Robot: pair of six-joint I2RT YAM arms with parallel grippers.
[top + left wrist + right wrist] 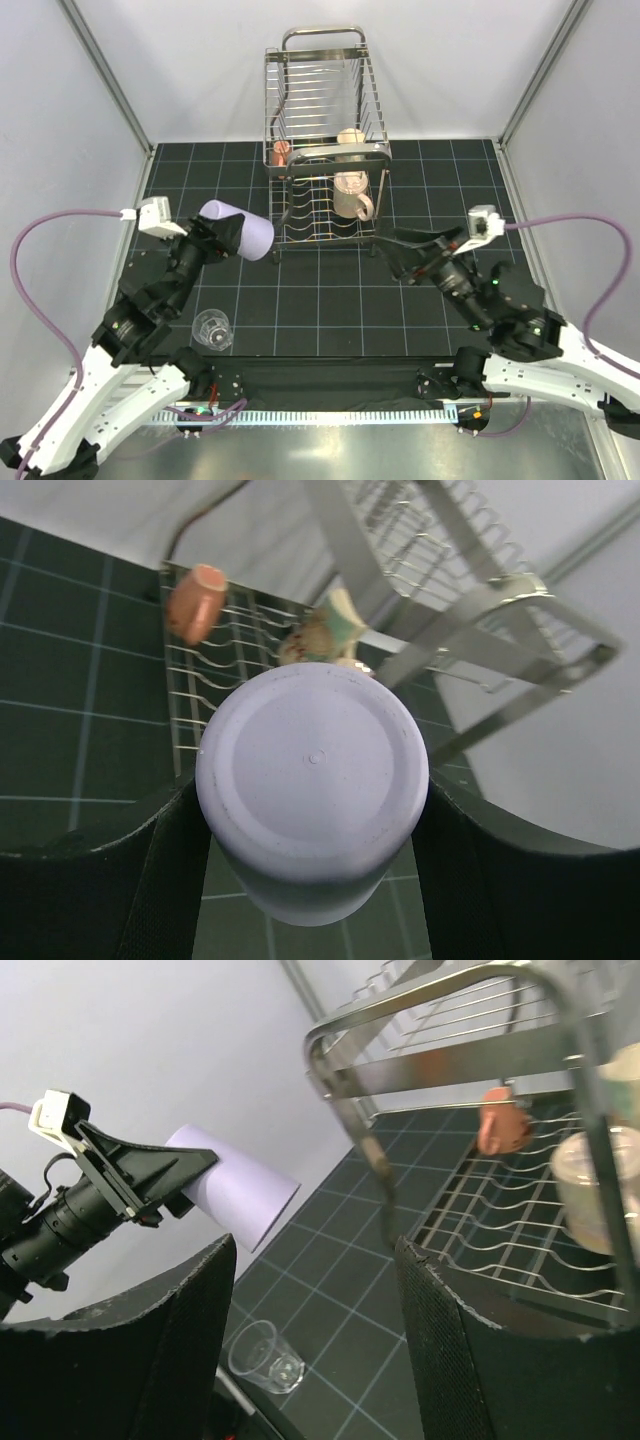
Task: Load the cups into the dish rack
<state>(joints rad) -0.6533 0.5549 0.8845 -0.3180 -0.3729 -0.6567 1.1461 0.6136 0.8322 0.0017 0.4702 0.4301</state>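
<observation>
1. You are mid-carry. The left gripper pinches the lavender tumbler between its fingers, left of centre in the top view.
2. The tumbler is held tipped on its side, off the table and just short of the lower left corner of the dish rack (its closed base fills the middle of the left wrist view).
3. The tan mug and, below it, the pinkish-beige mug already sit in the rack.
4. The clear glass stands on the table at lower left, not yet loaded.
5. Your right gripper is spread and empty, hovering right of the rack.
6. Next, I judge, you carry the tumbler over the free lower wires left of the pinkish-beige mug, avoid the frame bar, and only then open.
</observation>
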